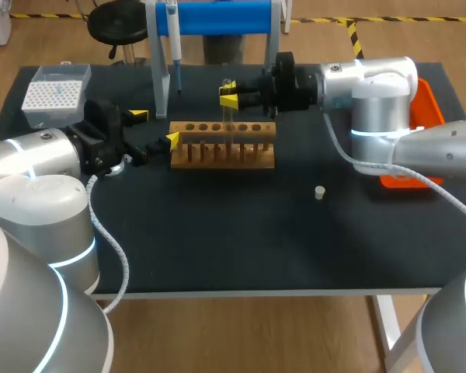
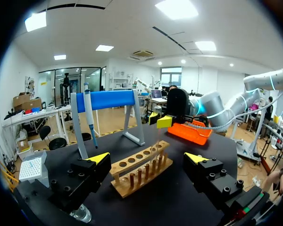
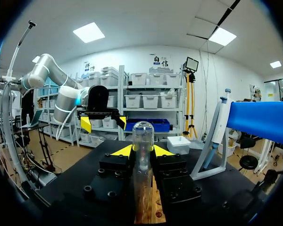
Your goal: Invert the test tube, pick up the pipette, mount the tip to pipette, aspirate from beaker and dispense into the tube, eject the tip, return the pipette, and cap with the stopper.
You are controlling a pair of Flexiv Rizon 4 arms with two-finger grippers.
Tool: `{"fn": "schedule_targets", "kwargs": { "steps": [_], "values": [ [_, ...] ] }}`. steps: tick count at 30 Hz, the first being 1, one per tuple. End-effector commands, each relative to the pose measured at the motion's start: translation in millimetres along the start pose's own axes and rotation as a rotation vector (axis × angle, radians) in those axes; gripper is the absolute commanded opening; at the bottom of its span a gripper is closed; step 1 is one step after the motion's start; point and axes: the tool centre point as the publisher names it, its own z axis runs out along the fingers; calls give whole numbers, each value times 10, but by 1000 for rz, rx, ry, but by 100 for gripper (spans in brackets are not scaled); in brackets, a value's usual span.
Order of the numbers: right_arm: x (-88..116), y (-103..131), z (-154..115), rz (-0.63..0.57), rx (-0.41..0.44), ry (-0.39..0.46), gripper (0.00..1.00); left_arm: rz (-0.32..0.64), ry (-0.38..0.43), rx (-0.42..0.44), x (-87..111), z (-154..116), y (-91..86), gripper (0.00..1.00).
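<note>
My right gripper [image 1: 229,97] is shut on a clear test tube [image 1: 230,116] that stands upright over the wooden rack [image 1: 222,145], its lower end among the rack's holes. In the right wrist view the tube [image 3: 142,141] sits between the right gripper's [image 3: 139,150] yellow tips, rounded end up. My left gripper [image 1: 155,127] stands open at the rack's left end with nothing in it; from its wrist the rack [image 2: 139,167] lies just ahead of the left gripper [image 2: 147,157]. A pipette [image 1: 173,43] hangs on the blue stand. The small stopper [image 1: 319,192] lies on the mat.
A tip box [image 1: 54,95] stands at the back left. An orange tray [image 1: 419,116] lies at the right edge behind my right arm. A glass vessel [image 2: 80,214] shows under my left gripper's finger. The blue stand's frame [image 1: 159,78] rises behind the rack.
</note>
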Motion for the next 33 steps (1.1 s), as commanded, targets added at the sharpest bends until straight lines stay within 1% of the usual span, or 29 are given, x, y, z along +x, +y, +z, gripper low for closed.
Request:
{"fn": "schedule_targets", "kwargs": {
  "steps": [1,11,23,33],
  "values": [
    [40,81,-20,1,8,-7,0,0,1,7,-2,-6,17,100],
    [75,215,-18,24,10,-10,0,0,1,7,-2,-6,17,100],
    [122,391,-29,6,10,-30,0,0,1,7,-2,-6,17,100],
    [244,529,-84,8,-2,-31,0,0,1,7,-2,-6,17,100]
  ]
}}
